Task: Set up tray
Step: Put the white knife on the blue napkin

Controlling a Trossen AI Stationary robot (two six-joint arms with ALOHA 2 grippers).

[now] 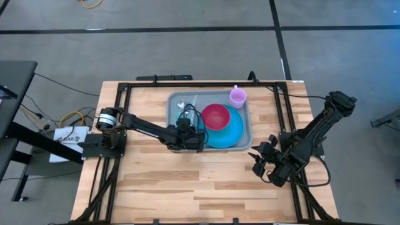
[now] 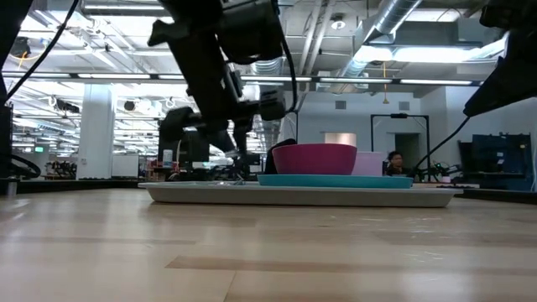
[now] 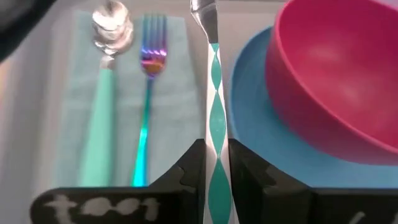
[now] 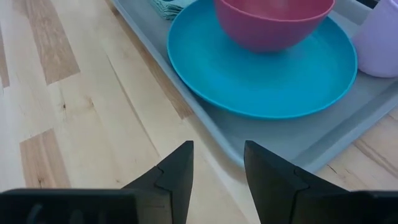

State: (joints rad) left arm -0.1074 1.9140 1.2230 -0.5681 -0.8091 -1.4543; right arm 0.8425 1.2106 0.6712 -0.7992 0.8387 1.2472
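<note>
The grey-blue tray [image 1: 245, 141] lies on the table's far middle. On it rest a teal napkin [image 3: 180, 93] with a spoon [image 3: 106, 93] and a fork [image 3: 148, 93], a blue plate [image 1: 233, 132] bearing a magenta bowl [image 1: 215, 115], and a lilac cup [image 1: 237, 96]. My left gripper [image 3: 216, 177] stands over the tray between napkin and plate, shut on a knife with a teal-and-white diamond handle [image 3: 216, 106]. My right gripper [image 4: 217, 155] is open over bare wood by the tray's near right corner. My left gripper pinches the knife's patterned handle [image 3: 216, 146] between its two fingers, which lie along it. The knife points away from the gripper, its metal blade [image 3: 204, 11] running between the napkin's edge and the plate's rim. Whether the knife touches the tray I cannot tell.
The wooden table top [image 1: 187, 187] is bare on the near side of the tray. A black frame [image 1: 112, 181] runs along the table's left and right sides. In the low view the tray [image 2: 302, 195], plate [image 2: 336, 179] and bowl [image 2: 315, 158] stand ahead.
</note>
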